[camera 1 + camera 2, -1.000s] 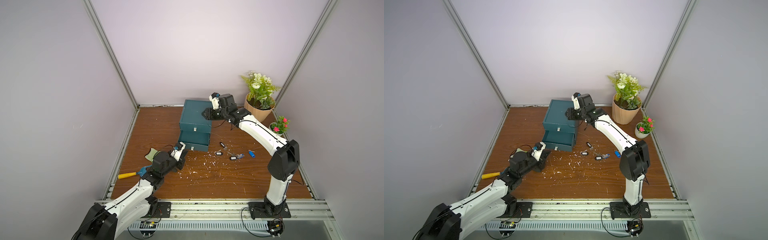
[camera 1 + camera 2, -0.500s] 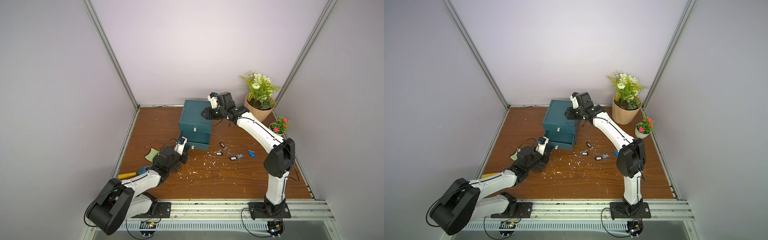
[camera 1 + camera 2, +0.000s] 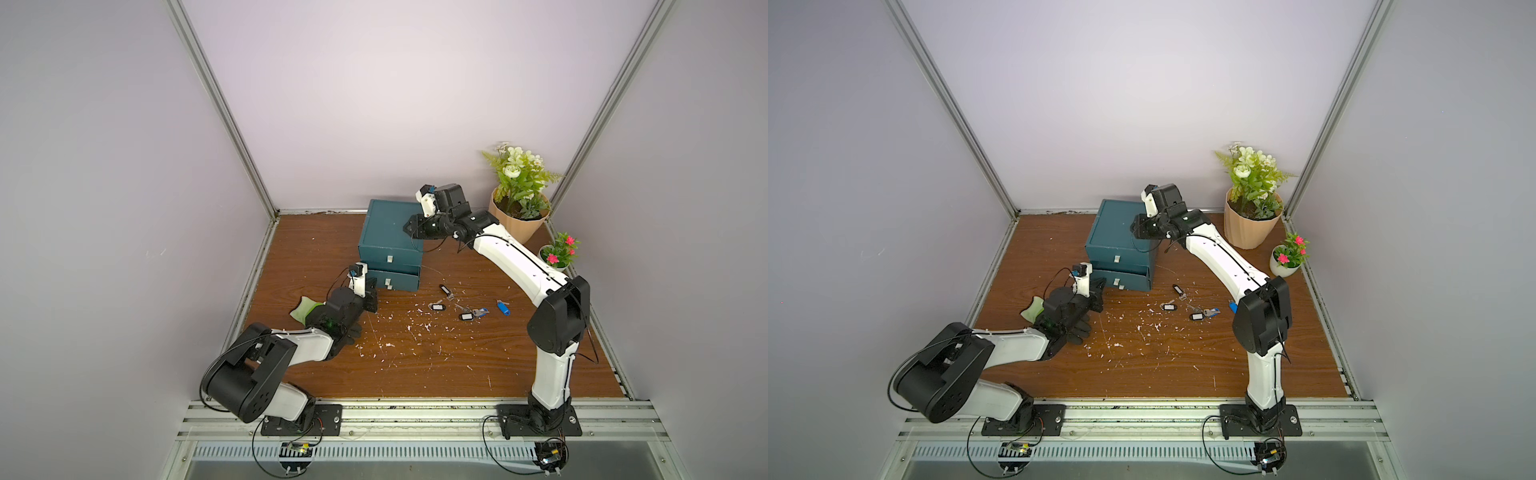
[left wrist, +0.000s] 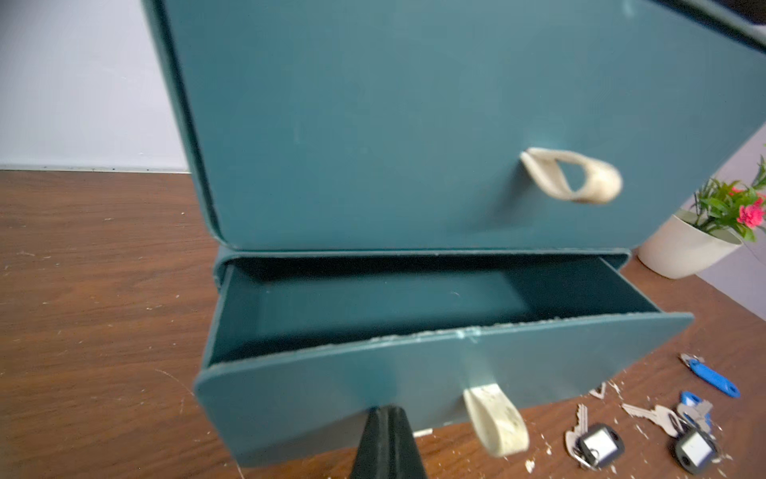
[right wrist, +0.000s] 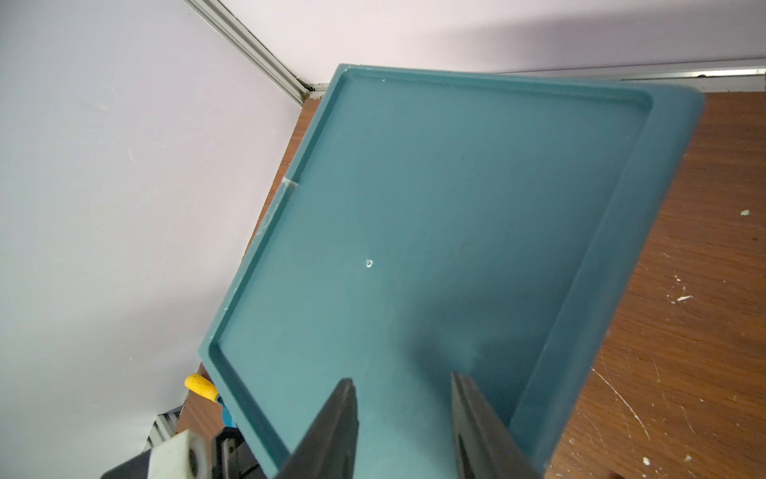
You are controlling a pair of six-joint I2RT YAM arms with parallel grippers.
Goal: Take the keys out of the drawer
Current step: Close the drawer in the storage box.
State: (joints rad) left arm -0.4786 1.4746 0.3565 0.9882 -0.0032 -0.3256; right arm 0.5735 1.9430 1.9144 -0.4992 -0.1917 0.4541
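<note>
Lying well apart from jaws: keys (image 3: 436,307)

White links (image 3: 515,262), black joints (image 3: 559,320); thin black cables (image 3: 483,434); right end effector (image 5: 401,378) black, tapered.

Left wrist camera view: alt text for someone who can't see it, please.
The teal lower drawer stands pulled open, looking empty, with the shut left gripper at its front panel. The upper drawer above is closed. Keys with black and blue tags lie on the wooden table beside it.
</note>
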